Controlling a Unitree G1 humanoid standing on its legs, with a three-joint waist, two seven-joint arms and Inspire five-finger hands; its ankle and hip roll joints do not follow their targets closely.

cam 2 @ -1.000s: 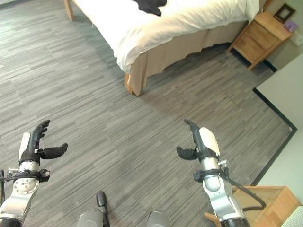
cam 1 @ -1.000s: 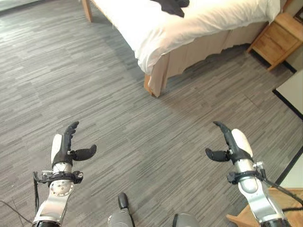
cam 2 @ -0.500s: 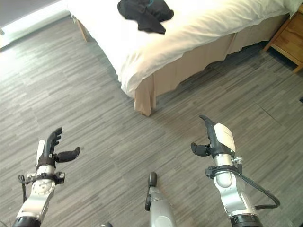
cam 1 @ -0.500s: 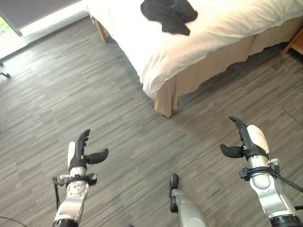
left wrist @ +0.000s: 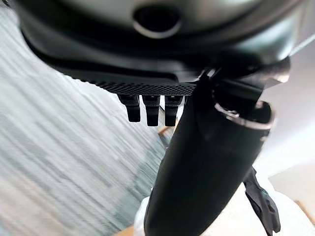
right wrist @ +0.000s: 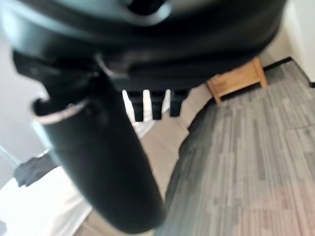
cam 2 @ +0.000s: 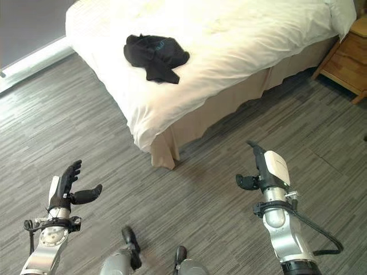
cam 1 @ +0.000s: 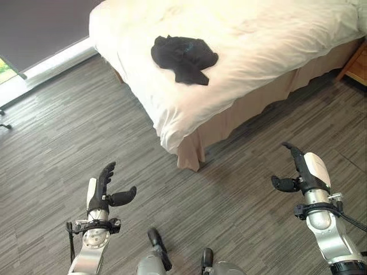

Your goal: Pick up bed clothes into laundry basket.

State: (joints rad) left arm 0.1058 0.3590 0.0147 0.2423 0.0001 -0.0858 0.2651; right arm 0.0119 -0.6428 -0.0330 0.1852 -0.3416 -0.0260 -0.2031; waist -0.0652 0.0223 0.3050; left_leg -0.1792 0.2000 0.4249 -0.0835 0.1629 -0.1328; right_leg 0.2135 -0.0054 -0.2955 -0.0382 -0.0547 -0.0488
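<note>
Grey plank flooring (cam 1: 69,132) separates you from the bed (cam 1: 275,51), where the black garment (cam 1: 182,57) lies ungathered, your left hand (cam 1: 102,189) and right hand (cam 1: 301,172) both relaxed, holding nothing.

The floor (cam 1: 74,126) is grey wood-look planking, laid in long narrow strips that run across the whole room. A bed (cam 2: 241,40) with a white cover and a beige skirt (cam 2: 218,112) along its side stands at an angle on it, one wooden leg (cam 2: 163,163) showing under its left side, and a light wooden nightstand (cam 2: 347,63) sits just beside it on the right. On the far left, a dark blind (cam 1: 40,26) hangs over a window, with bright daylight coming in along the strip under it (cam 1: 54,60) at floor level.
</note>
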